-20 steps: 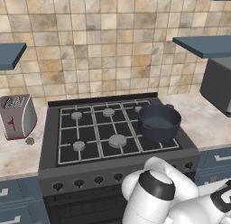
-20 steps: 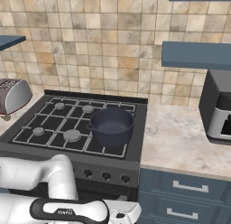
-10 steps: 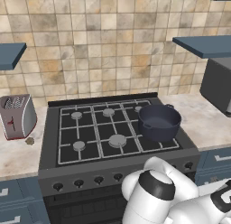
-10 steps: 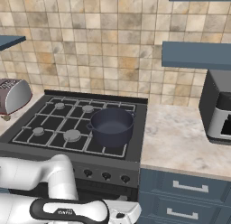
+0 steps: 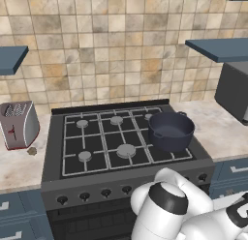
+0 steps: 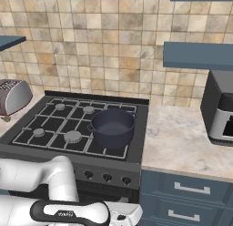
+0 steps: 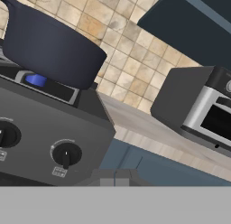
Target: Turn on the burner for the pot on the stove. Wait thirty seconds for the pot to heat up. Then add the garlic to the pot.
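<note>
My jaws are closed on nothing, low in front of the stove (image 5: 121, 152), just before its front knobs (image 7: 66, 154). The pot (image 5: 170, 131) sits above them on the front right burner, where a blue flame (image 7: 36, 79) shows beneath it. The garlic (image 5: 32, 150) lies well apart on the left counter (image 5: 19, 166), just beside the toaster (image 5: 18, 124).

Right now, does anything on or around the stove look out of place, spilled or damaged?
Nothing stands out. The pot sits upright on the stove's front right grate, with a blue flame under it. The garlic lies on the counter beside the toaster.
</note>
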